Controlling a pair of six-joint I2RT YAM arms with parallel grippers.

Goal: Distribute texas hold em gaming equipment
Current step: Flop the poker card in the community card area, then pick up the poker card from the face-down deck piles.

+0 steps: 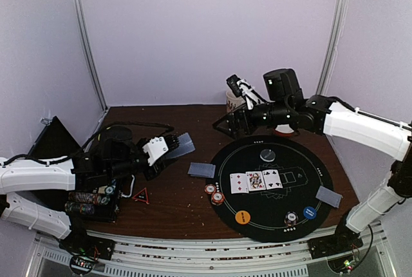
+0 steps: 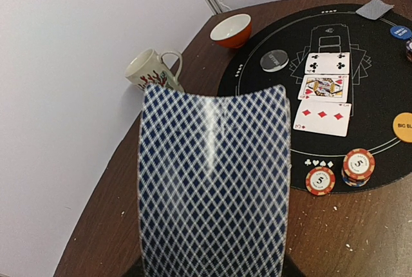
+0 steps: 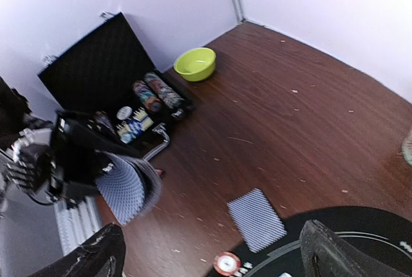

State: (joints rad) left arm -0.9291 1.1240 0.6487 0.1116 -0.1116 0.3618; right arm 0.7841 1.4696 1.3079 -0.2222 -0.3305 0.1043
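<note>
Bowing upward, glossy lattice-backed cards (image 2: 212, 187) sit in the left gripper (image 1: 164, 150).

A brown wooden desk (image 1: 174, 206) carries a round black mat (image 1: 267, 209) on its right half. A white mug (image 2: 149, 69) with a red pattern stands upright off the mat's far edge, with a red-orange bowl (image 2: 232, 30) near it. At the left, a black case (image 3: 90, 64) stands open, a lime-green bowl (image 3: 195, 63) just beside it. A small red triangle (image 1: 141, 195) lies near the case.
</note>
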